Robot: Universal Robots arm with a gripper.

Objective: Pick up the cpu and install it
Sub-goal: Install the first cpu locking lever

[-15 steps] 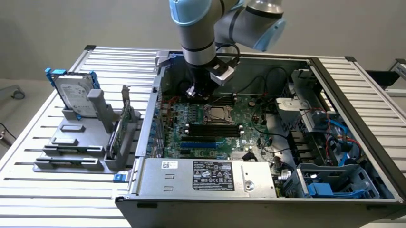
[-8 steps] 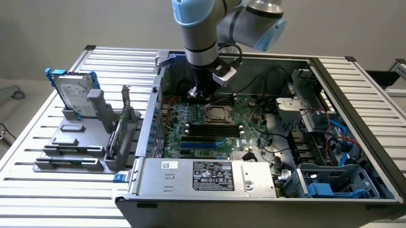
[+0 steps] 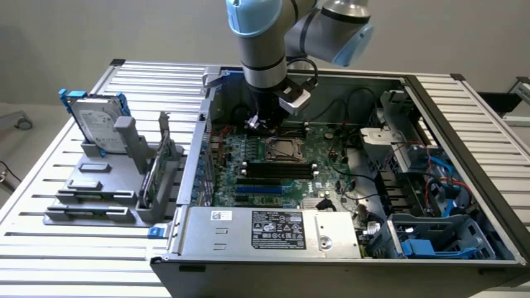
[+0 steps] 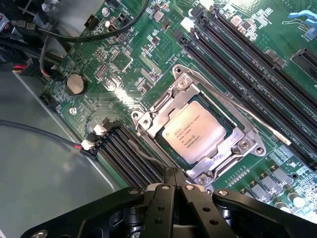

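**Already socketed: small silver square cpu seated, black metal gripper shut**

Clearly, the cpu, a flat chip with a dull silver metal top plate, lies flat inside the square bright-metal socket frame on the green circuit board. Dark print lines cross its plate, too fine to read. In the wrist view the gripper has its two fingers pressed together on nothing, tips near the frame's edge and apart from the chip. Long black memory slots run alongside the socket. In the exterior view the gripper hangs inside the open grey computer case. A white-and-black label on the grey metal power supply is unreadable. At the exterior view's left, a silver hard drive with blue brackets stands upright in a grey plastic rack.
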